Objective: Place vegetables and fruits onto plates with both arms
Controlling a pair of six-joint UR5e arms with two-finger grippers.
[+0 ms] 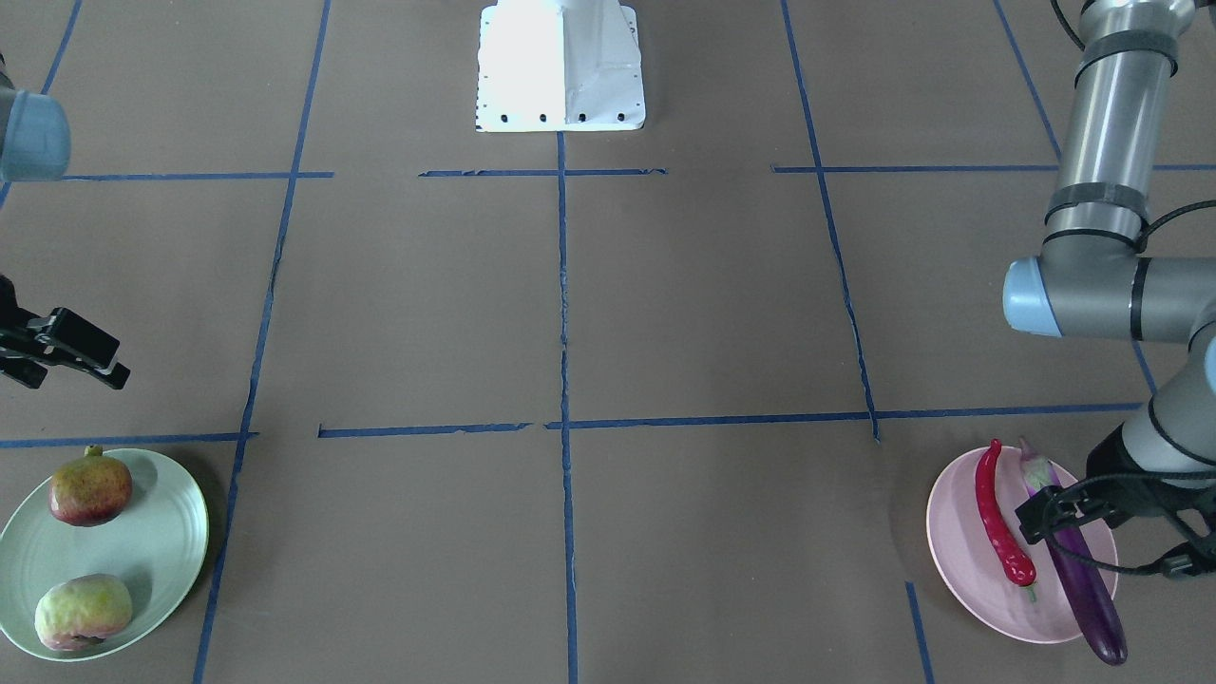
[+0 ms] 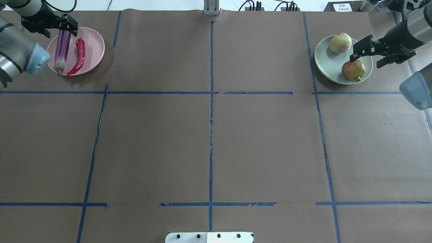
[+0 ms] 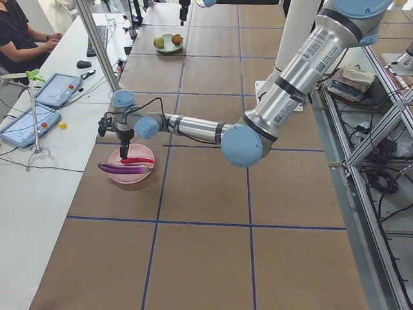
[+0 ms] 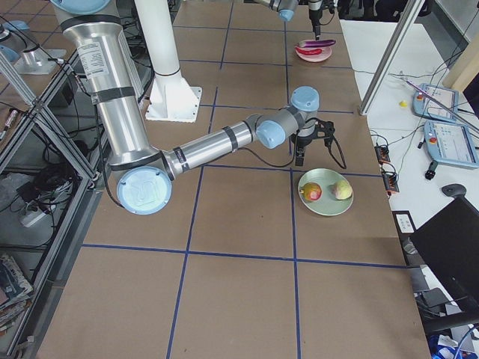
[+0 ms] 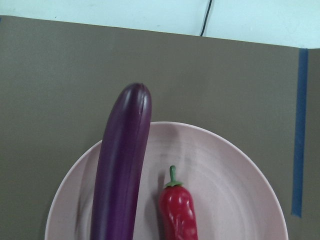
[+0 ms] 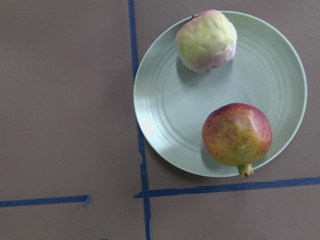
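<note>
The purple eggplant [image 1: 1088, 589] and the red chili [image 1: 997, 522] lie side by side on the pink plate [image 1: 959, 532]. The eggplant's dark end overhangs the rim. My left gripper [image 1: 1102, 537] hangs open just above the eggplant [image 2: 63, 45], one finger on either side. The left wrist view shows eggplant [image 5: 122, 165], chili [image 5: 177, 212] and plate [image 5: 235, 190], but no fingers. The pomegranate [image 1: 90, 489] and the pale yellow-green fruit [image 1: 84, 613] rest on the mint green plate [image 1: 161, 541]. My right gripper [image 2: 369, 55] is open and empty, above that plate's edge near the pomegranate [image 2: 353, 70].
The white base block [image 1: 560, 66] stands at the robot's side of the brown table, which is marked with blue tape lines [image 2: 211, 101]. The plates sit at the table's two far corners. An operator [image 3: 19, 32] sits beyond the table's far edge.
</note>
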